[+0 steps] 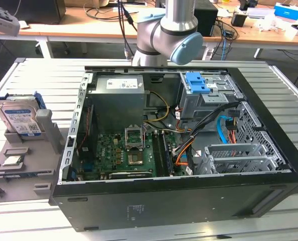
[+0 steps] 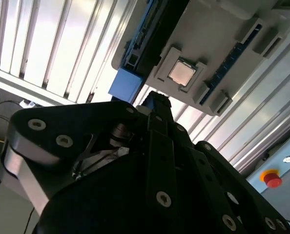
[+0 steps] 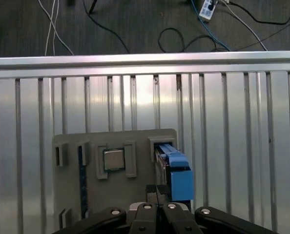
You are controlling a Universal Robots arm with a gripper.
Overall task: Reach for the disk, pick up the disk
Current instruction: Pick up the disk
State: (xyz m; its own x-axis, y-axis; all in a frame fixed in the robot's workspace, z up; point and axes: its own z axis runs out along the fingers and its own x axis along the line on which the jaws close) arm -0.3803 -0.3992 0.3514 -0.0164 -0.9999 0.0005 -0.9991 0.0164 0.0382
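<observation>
At the exterior view's left, off the computer, the disk (image 1: 19,116) stands on edge in a slot of a grey plastic holder (image 1: 38,160). Silver body, white-and-blue label, blue bracket along its sides.

Handling, judged:
- stiff metal slab, dense for its size
- smooth faces, likely slippery under hard pads
- sensitive to knocks, so no dropping or prying

Best hold looks like a pinch across the thin dimension at the exposed upper edge, one pad on each broad face. The blue bracket rails are a second option. The lower part sits inside the slot and is unreachable.

Orientation: upright, leaning back slightly, label face toward the exterior view's right and front. The upper edge runs level across the holder. How deep it sits is hidden, so I cannot tell whether the long axis is upright or level. In the first wrist view it shows edge-on as a thin strip with the blue bracket (image 3: 180,178) uppermost.

The small square chip (image 1: 12,161) lies flat in a recess of the same holder, beside the disk and apart from it. The holder rests on the slatted aluminium table (image 1: 33,75).

Gripper (image 3: 157,191) hangs above the holder near the disk's slot, not touching the disk. Its fingers look pressed together with nothing between them.

The open computer case (image 1: 189,201) sits well apart toward the exterior view's right, with a blue latch (image 1: 196,83) on its drive cage. The arm (image 1: 169,30) rises behind the case.
</observation>
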